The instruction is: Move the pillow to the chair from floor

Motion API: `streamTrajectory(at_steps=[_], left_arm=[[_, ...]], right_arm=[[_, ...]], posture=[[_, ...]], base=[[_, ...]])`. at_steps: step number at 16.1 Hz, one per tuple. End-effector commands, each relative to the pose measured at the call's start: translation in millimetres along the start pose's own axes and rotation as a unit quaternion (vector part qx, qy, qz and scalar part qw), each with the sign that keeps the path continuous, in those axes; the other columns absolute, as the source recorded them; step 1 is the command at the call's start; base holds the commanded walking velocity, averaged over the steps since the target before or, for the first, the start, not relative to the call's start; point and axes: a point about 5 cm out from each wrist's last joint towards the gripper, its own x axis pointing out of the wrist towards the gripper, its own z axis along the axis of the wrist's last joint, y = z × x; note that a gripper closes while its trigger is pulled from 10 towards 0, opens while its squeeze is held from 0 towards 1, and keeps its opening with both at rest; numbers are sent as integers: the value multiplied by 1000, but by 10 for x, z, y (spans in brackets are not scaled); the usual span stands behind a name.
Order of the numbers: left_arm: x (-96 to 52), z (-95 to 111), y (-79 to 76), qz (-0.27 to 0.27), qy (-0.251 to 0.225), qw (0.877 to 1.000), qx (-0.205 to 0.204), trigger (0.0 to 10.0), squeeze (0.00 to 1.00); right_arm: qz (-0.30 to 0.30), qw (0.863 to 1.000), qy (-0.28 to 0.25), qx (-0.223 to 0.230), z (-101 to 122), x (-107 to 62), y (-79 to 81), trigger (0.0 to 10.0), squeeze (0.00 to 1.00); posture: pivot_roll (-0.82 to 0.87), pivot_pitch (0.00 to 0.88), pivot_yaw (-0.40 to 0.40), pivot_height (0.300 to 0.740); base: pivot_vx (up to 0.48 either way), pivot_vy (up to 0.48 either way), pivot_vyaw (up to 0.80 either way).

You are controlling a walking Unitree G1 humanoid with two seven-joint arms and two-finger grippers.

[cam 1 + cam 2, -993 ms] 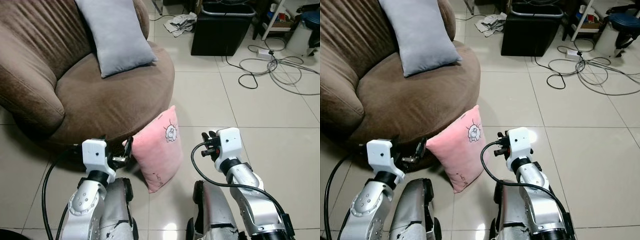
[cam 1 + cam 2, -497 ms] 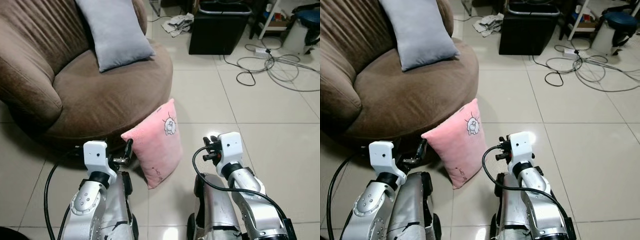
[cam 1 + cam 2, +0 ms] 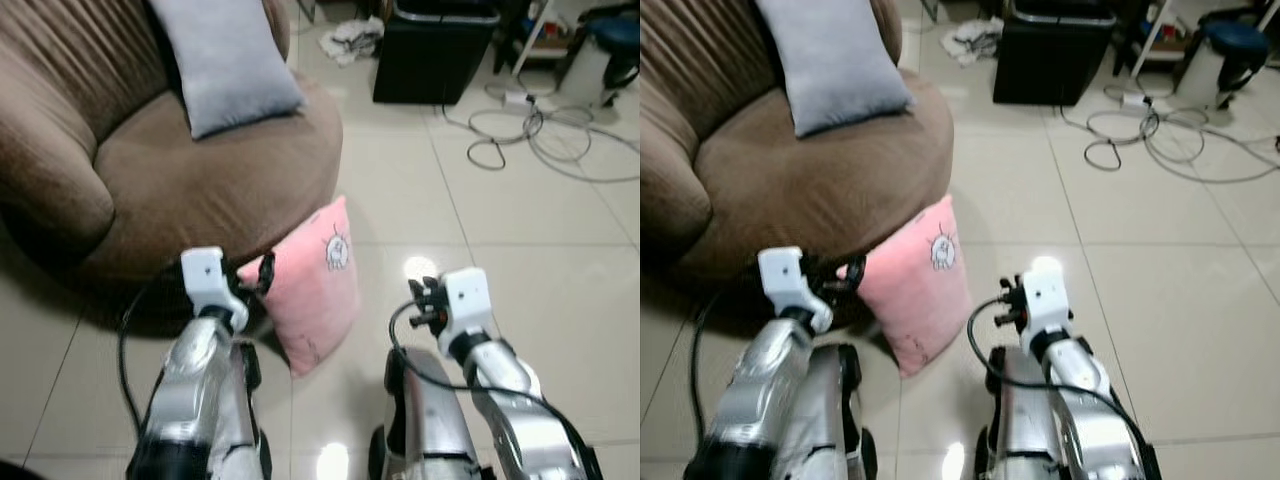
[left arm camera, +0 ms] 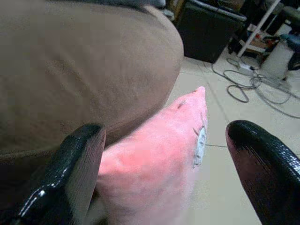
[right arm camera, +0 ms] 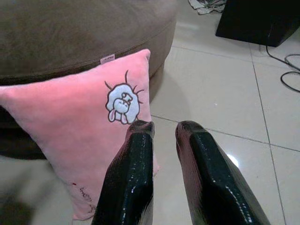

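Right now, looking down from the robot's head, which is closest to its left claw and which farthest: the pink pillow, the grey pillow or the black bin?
From the left gripper:
1. Pink pillow, right beside it, leaning on the chair's base.
2. Grey pillow, up on the brown chair seat.
3. Black bin, across the tiled floor, toward the right.

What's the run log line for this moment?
pink pillow: on floor, leaning on brown chair | left gripper: open, at pillow edge | right gripper: nearly closed, empty, beside pillow | lift: not yet
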Motion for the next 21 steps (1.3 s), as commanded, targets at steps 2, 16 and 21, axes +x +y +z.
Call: streamTrajectory(at_steps=[2, 16, 21], left_arm=[[213, -113, -16, -14, 41, 997, -68, 10000, 1000], [207, -192, 643, 230, -28, 931, -283, 10000, 1000], [244, -96, 688, 221, -57, 916, -329, 10000, 1000]], right_arm=[[7, 1000, 1, -1, 44, -109, 22, 10000, 0], [-4, 1000, 22, -7, 312, -722, 93, 10000, 0], [19, 1000, 9, 0, 435, -812, 208, 10000, 0]], posture=[[-18, 217, -25, 507], [-182, 350, -32, 507], [-245, 364, -22, 507]], base=[[0, 0, 0], [0, 0, 0], [0, 0, 0]])
